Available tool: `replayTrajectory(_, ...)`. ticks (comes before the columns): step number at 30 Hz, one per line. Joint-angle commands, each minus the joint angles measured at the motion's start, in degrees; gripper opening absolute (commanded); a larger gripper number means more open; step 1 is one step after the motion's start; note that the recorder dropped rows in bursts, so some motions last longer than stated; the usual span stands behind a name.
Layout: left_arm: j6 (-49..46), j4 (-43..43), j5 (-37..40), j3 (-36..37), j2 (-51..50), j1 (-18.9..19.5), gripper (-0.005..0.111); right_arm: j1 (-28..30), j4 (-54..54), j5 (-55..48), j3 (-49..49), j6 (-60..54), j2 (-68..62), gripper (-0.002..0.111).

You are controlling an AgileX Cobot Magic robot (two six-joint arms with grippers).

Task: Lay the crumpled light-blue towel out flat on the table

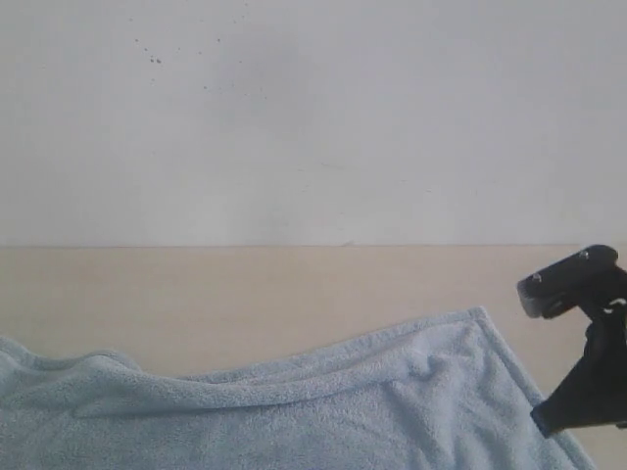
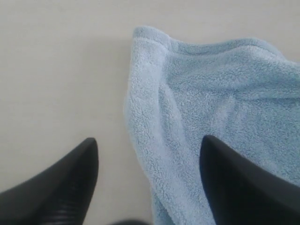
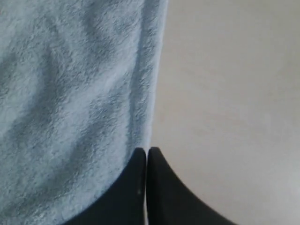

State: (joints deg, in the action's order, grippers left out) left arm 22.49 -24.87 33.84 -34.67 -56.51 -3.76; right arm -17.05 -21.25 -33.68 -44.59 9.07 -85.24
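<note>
Towel (image 1: 343, 401) on the table's (image 1: 245, 294) front part, wall (image 1: 313, 117) behind.

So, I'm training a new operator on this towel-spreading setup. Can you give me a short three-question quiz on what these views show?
1. True or false: the jaws of the left gripper stand apart, one finger over the pale light-blue fluffy terry-cloth towel, the other over the smooth pale beige wood-look table.
2. The black right gripper is: A) wide open; B) shut, at the towel's hemmed edge; C) out of view.
3. In the exterior view, does the towel lie fully flat?
Key: 1 true; 2 B; 3 no, a long fold runs across it.
</note>
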Motion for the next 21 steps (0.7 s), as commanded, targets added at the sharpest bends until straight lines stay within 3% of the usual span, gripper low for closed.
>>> replayTrajectory(1, -5.0, 5.2, 3.5, 0.6, 4.3, -0.2, 0.059, 0.5, 7.9, 9.3, 3.3, -8.0, -3.5, 0.000)
replayTrajectory(6, -7.1, 7.5, 5.4, 0.6, 4.8, -0.2, 0.059, 0.5, 7.9, 18.8, 3.2, -8.6, -10.8, 0.000)
replayTrajectory(13, -7.4, 7.5, 5.2, 0.7, 4.8, -0.2, 0.059, 0.5, 5.6, 16.2, -1.5, -8.2, -19.6, 0.000)
replayTrajectory(15, -7.4, 7.5, 5.0, 0.7, 4.8, -0.2, 0.059, 1.1, 2.3, 15.2, -1.4, -3.6, -20.2, 0.000)
replayTrajectory(21, -7.5, 7.5, 4.8, 0.7, 4.8, -0.2, 0.059, 13.1, -5.8, 11.1, -0.7, 9.4, -20.0, 0.000)
